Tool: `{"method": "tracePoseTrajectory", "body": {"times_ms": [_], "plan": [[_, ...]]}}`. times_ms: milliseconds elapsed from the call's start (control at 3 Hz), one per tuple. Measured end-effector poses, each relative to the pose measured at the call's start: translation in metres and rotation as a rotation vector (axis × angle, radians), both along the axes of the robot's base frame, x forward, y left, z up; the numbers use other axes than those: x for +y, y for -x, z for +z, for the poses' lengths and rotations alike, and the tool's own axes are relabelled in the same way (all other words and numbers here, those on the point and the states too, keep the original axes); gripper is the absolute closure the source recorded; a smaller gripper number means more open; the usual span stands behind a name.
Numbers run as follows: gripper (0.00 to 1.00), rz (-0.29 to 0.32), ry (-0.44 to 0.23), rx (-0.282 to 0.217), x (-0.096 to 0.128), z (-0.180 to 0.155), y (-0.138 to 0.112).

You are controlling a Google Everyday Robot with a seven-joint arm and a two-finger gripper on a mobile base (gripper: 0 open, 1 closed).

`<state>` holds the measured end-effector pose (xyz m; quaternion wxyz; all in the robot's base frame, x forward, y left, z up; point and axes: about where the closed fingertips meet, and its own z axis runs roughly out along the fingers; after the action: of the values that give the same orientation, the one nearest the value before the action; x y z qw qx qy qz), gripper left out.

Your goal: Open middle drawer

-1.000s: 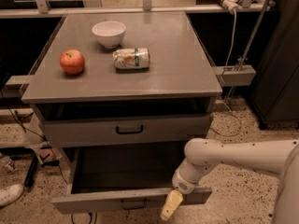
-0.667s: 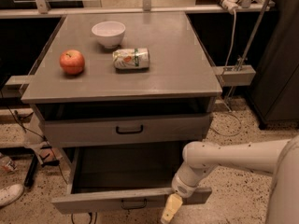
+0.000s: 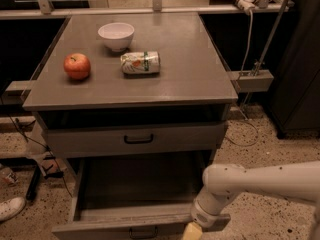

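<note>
Speckled floor (image 3: 270, 159), grey cabinet top (image 3: 200, 84) with apple (image 3: 77, 66), bowl (image 3: 116, 36), can (image 3: 140, 62) | middle drawer (image 3: 130, 215) standing well out, low in frame | gripper (image 3: 192, 231) at its front right edge, grip state: cannot tell | risk: wrist nudging front panel, shoving drawer back in; snagging on pull-away.

Looks like a robot test lab, not a home. Grey drawer unit (image 3: 90, 145) with a worktop (image 3: 195, 79) carrying staged props: apple (image 3: 77, 66), bowl (image 3: 116, 35), can (image 3: 140, 62). Speckled hard floor (image 3: 272, 216) at 5 o'clock, loose cables (image 3: 246, 130) at 3, metal frame rail (image 3: 125, 12) at 12. Robot tool (image 3: 192, 231) at 6 o'clock, low before the unit.
</note>
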<state>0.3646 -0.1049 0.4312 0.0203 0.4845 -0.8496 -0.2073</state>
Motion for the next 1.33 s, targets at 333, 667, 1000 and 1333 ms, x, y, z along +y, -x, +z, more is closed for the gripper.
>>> {"method": "tracePoseTrajectory", "body": {"times_ms": [333, 667, 1000, 1333], "plan": [[0.0, -0.037, 0.005, 0.013, -0.015, 0.011, 0.026], [0.0, -0.083, -0.001, 0.035, -0.027, 0.021, 0.059], [0.0, -0.083, -0.001, 0.036, -0.027, 0.021, 0.059], [0.0, -0.114, 0.0, 0.098, -0.029, 0.007, 0.056]]}}
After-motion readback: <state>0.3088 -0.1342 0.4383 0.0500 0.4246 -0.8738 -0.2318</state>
